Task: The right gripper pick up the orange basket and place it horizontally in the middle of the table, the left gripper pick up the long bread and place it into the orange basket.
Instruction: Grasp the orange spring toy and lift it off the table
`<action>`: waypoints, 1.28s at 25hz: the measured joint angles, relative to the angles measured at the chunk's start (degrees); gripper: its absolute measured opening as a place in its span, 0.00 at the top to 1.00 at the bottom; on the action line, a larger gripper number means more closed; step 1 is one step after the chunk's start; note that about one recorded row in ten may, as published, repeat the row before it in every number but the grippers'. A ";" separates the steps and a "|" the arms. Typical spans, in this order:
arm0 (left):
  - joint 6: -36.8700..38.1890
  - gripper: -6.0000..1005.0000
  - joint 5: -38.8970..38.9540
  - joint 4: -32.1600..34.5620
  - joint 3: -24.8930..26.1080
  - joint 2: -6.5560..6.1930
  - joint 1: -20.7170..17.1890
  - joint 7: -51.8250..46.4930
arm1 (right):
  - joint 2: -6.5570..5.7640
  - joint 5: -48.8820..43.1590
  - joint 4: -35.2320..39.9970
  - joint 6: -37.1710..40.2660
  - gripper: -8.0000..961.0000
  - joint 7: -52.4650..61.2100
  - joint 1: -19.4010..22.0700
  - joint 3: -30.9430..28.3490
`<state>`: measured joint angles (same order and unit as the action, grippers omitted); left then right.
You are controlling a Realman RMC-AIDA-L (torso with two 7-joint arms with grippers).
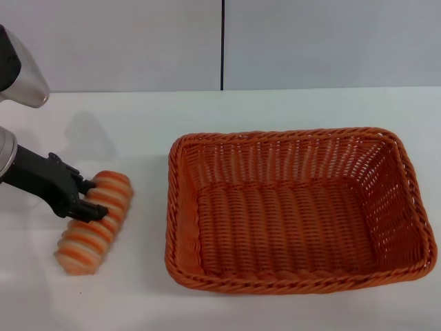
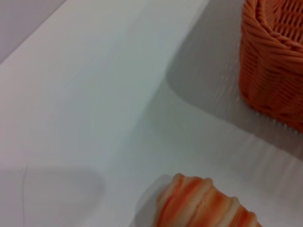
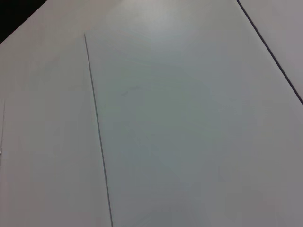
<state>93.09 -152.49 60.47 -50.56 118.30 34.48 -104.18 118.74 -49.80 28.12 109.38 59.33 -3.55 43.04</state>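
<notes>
Table (image 1: 275,110): white, flat, backed by pale grey wall panels (image 1: 110,41).

Orange basket (image 1: 300,210): lying lengthwise along the near edge of the table, around the middle and toward the right side, opening upward. One corner also visible in the left wrist view (image 2: 277,56).

Long bread (image 1: 95,222): lying flat on the table near the left edge, well apart from the basket, slanted. One end visible in the left wrist view (image 2: 203,203).

Left gripper (image 1: 88,198): at the bread's mid-length, reaching in from the left edge; black fingers over the loaf's top and left side, jaws parted, contact not determinable.

Right gripper: not visible; right wrist view filled by plain wall panels only.
</notes>
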 joint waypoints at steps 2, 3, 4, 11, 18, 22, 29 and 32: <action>-0.49 0.33 -0.02 -0.70 -0.04 -0.13 0.25 -0.65 | 0.00 0.00 -0.14 -0.02 0.34 0.00 -0.04 -0.04; -0.56 0.36 -0.02 -0.72 -0.04 -0.13 0.27 -0.72 | 0.00 0.00 -0.24 -0.03 0.34 0.00 -0.08 -0.08; -0.56 0.38 -0.02 -0.72 -0.04 -0.13 0.27 -0.72 | -0.03 0.00 -0.40 -0.03 0.34 0.00 -0.10 -0.14; -0.66 0.50 -0.11 -1.29 -0.13 -0.08 0.46 -0.85 | -0.09 0.01 -0.80 -0.12 0.34 0.00 -0.15 -0.23; -0.62 0.59 -0.07 -1.31 -0.15 -0.09 0.62 -1.72 | -0.09 0.05 -0.90 -0.14 0.34 -0.01 -0.12 -0.24; -0.58 0.62 0.03 -0.98 -0.12 -0.09 0.61 -2.08 | -0.09 0.06 -1.30 -0.14 0.34 -0.18 -0.18 -0.24; -0.28 0.65 2.19 0.05 0.42 -0.31 0.02 -1.95 | -0.09 0.06 -1.43 -0.13 0.34 -0.23 -0.29 -0.33; -0.43 0.66 2.21 0.53 0.36 -0.33 -0.09 -2.05 | -0.09 0.06 -1.43 -0.13 0.34 -0.23 -0.27 -0.33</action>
<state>92.66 -150.28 61.01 -50.20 117.97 34.39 -106.23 118.65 -49.74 26.70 109.24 59.10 -3.82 42.71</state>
